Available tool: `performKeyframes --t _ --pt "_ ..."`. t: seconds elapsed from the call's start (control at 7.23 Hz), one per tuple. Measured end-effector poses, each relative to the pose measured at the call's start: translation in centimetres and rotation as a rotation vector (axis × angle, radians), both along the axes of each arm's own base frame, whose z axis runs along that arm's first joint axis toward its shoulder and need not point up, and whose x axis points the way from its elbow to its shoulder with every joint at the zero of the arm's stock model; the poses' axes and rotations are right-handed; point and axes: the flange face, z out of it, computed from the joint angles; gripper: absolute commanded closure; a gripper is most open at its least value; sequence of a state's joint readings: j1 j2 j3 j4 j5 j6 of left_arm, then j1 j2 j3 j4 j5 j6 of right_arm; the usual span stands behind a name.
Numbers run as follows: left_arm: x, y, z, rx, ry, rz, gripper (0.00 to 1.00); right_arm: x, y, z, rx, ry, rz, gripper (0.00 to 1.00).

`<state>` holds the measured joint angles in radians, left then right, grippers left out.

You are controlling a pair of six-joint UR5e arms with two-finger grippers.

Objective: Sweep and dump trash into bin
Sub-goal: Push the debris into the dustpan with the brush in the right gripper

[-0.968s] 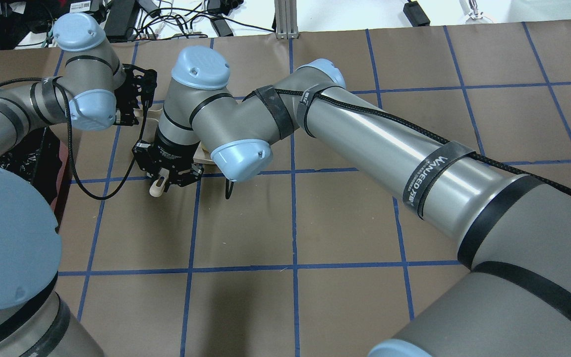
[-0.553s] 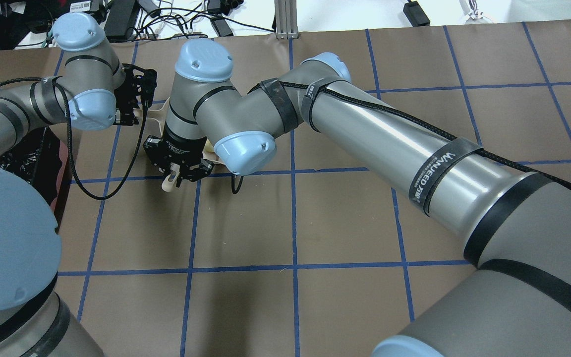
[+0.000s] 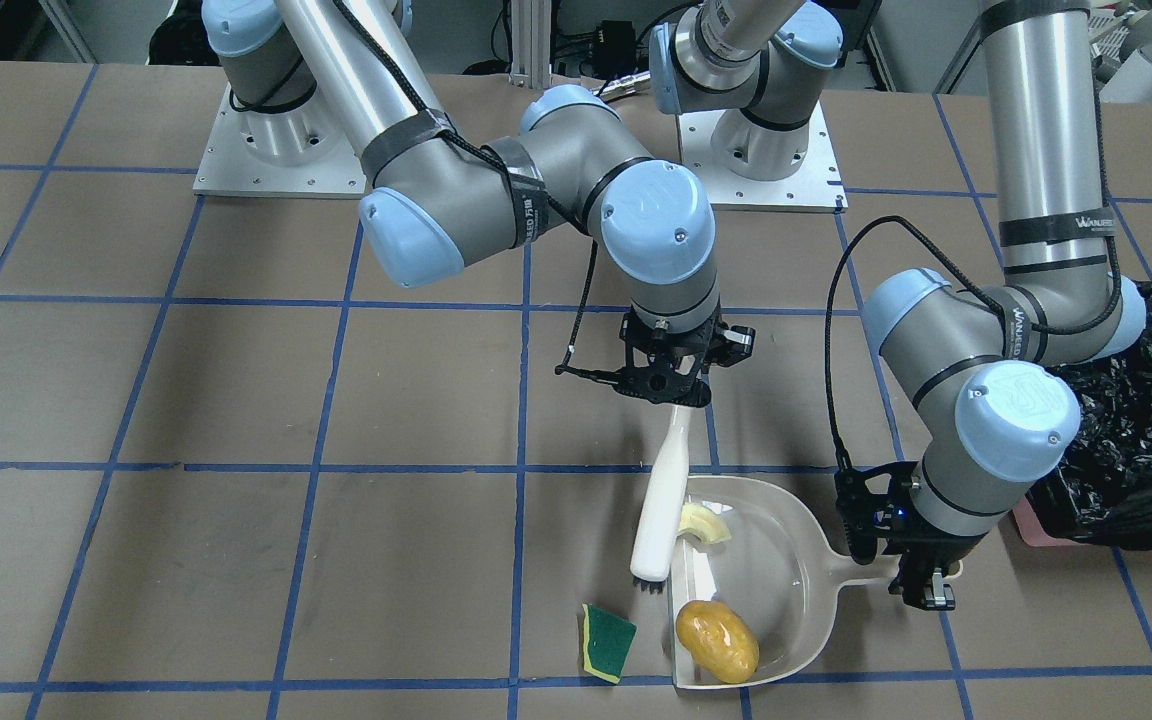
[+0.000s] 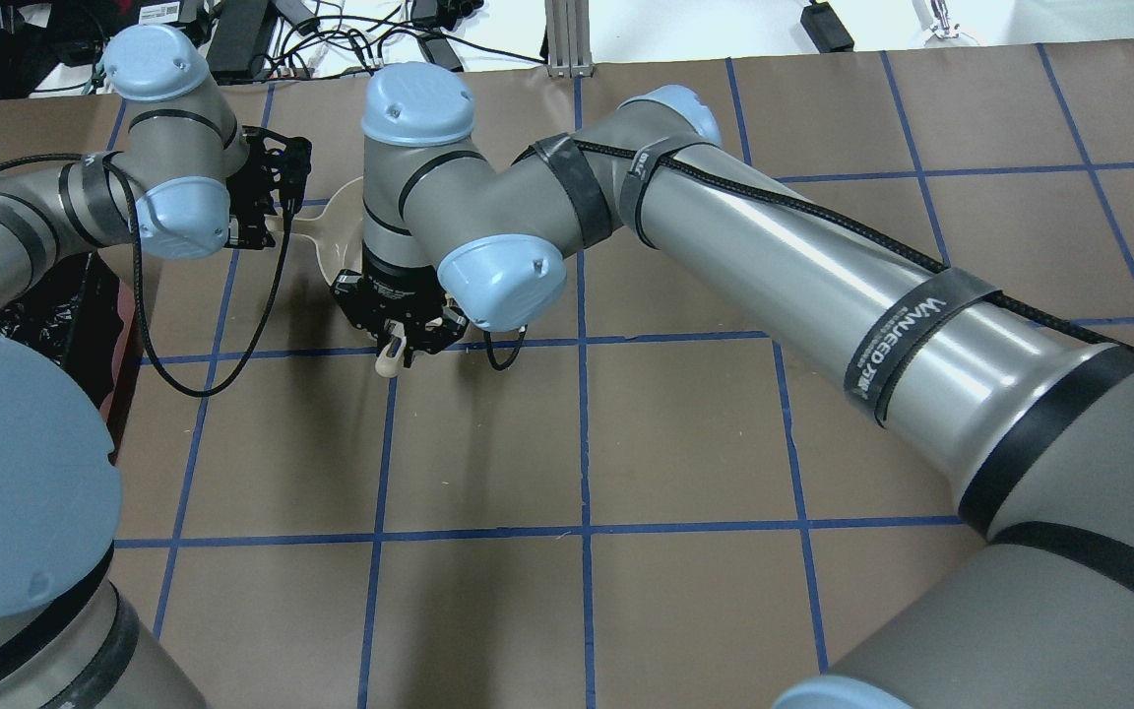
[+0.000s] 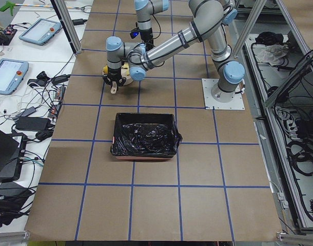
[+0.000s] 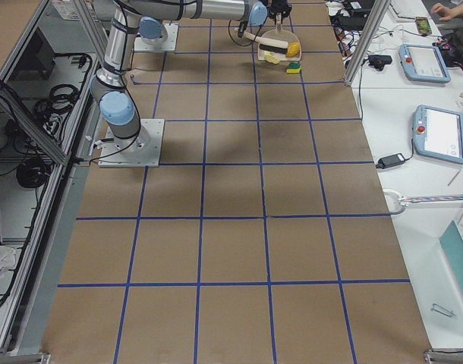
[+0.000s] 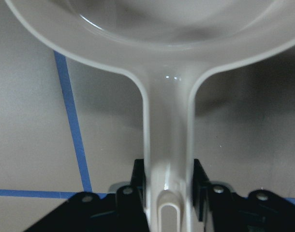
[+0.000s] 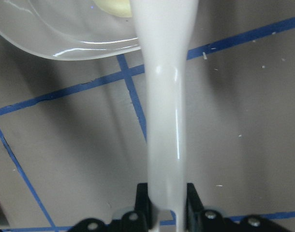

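Observation:
My left gripper (image 3: 921,588) is shut on the handle of the beige dustpan (image 3: 786,560), which lies flat on the table; the handle fills the left wrist view (image 7: 168,145). My right gripper (image 3: 674,392) is shut on the beige brush (image 3: 662,500), with its black bristles (image 3: 648,584) at the pan's open edge. The tan croissant piece (image 3: 704,523) and the yellow-brown potato (image 3: 717,640) lie inside the pan. The green-and-yellow sponge (image 3: 606,642) lies on the table just outside the pan's mouth. The bin (image 3: 1126,440), lined with a black bag, stands beside my left arm.
The brown table has a blue tape grid (image 4: 582,532). The two arm bases (image 3: 276,150) are at the back in the front-facing view. Cables and devices lie past the table's far edge (image 4: 331,39). The bin also shows in the left view (image 5: 144,136).
My right arm has moved toward the overhead view's right, carrying the brush with it. My left arm and the dustpan have stayed still.

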<state>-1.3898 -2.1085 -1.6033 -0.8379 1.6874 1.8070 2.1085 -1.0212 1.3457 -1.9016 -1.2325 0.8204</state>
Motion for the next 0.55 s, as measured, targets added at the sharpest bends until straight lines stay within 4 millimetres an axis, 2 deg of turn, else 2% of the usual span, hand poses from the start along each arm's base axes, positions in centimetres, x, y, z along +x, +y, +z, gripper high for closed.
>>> performKeyframes --t 0.28,0.55 --pt "0.0 0.0 -0.1 0.002 0.001 0.000 0.86 -3.6 -1.3 1.6 0.004 0.034 0.042 1.00" --pt "0.0 0.0 -0.1 0.003 0.002 0.000 0.86 -6.1 -3.0 0.6 -0.045 0.087 0.193 1.00"
